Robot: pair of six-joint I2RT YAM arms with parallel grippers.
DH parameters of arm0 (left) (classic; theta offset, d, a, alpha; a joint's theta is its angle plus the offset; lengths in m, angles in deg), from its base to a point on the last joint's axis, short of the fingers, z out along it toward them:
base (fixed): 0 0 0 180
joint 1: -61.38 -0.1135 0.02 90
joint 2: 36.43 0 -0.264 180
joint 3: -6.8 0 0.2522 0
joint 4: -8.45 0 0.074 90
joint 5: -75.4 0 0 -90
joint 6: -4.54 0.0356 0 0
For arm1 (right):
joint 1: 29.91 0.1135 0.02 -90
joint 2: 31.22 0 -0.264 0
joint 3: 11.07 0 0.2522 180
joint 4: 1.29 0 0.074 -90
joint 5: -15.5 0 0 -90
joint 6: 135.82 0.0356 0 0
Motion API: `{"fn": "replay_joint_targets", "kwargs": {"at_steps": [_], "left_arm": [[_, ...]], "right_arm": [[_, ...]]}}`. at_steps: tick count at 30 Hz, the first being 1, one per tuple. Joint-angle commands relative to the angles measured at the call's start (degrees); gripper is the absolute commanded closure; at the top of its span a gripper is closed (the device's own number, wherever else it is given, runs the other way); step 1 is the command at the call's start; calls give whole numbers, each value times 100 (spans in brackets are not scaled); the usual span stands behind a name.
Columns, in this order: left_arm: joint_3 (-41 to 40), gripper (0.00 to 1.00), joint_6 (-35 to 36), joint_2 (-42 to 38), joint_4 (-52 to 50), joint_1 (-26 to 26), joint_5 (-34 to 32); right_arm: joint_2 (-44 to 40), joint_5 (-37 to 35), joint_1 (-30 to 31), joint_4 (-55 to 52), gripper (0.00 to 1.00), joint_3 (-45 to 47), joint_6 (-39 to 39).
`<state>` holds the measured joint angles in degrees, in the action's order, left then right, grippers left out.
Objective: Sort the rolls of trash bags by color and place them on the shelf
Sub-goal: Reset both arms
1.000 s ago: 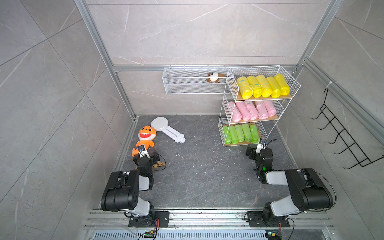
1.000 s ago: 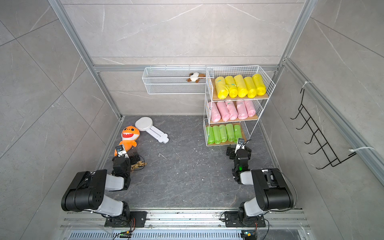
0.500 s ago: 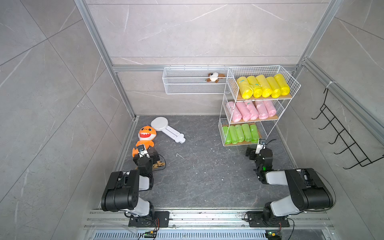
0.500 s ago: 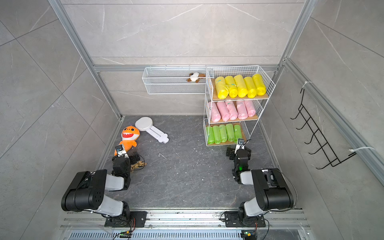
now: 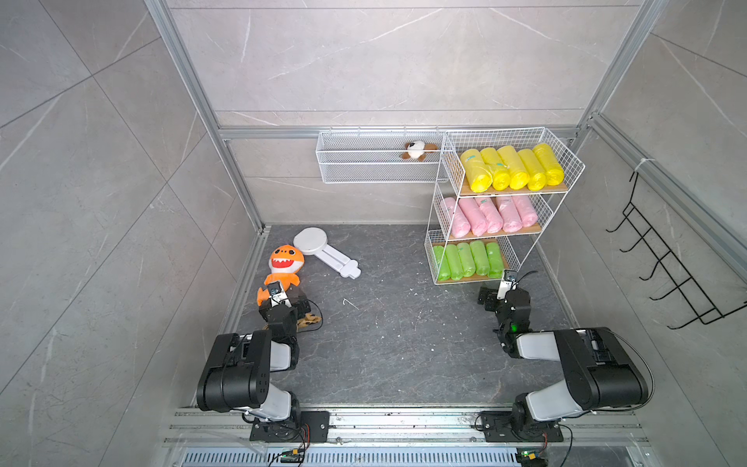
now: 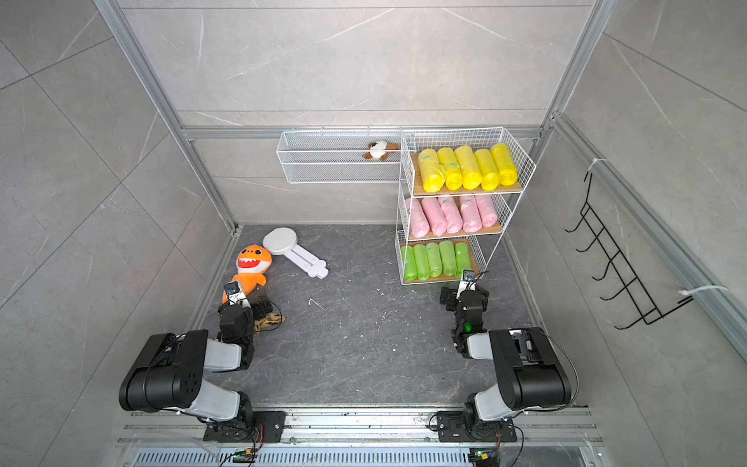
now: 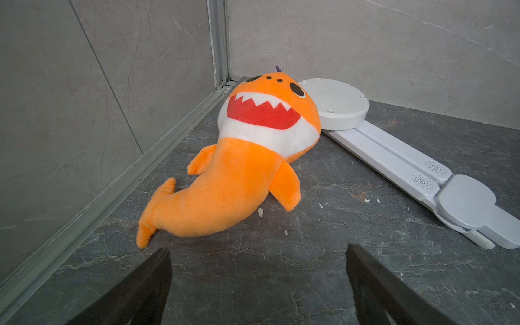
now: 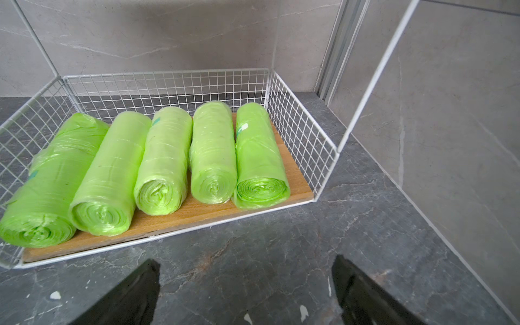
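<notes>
In both top views the shelf [image 5: 546, 214] [image 6: 507, 202] stands at the back right. Several yellow rolls [image 5: 511, 167] [image 6: 469, 167] lie on its top tier, several pink rolls [image 5: 489, 214] [image 6: 450, 214] on the middle tier, several green rolls [image 5: 469, 258] [image 6: 434, 258] on the bottom. My right gripper [image 5: 499, 297] [image 8: 244, 264] is open and empty, low over the floor just in front of the green rolls [image 8: 166, 157]. My left gripper [image 5: 283, 301] [image 7: 257, 253] is open and empty at the left, facing an orange shark plush [image 7: 239, 168].
The shark plush [image 5: 283, 263] lies by the left wall beside a white folding stand [image 5: 327, 252] [image 7: 394, 157]. A small brown object [image 5: 309, 320] lies by my left wrist. A long white wire basket [image 5: 376, 170] on the back wall holds a small plush [image 5: 416, 150]. A black hook rack [image 5: 667, 263] hangs on the right wall.
</notes>
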<state>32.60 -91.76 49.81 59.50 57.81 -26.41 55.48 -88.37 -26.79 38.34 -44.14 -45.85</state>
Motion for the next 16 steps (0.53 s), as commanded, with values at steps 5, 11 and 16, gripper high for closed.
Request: {"fn": "replay_joint_targets", "kwargs": {"at_steps": [5,11,16], "left_arm": [[52,2,-107,-36,297,-28,-5],[60,2,-104,-28,288,-28,12],[60,2,-104,-28,286,-23,21]], "right_arm": [[35,25,-7,-82,0,-44,20],[45,54,-13,-125,0,-75,25],[40,42,-6,-89,0,-53,28]]}}
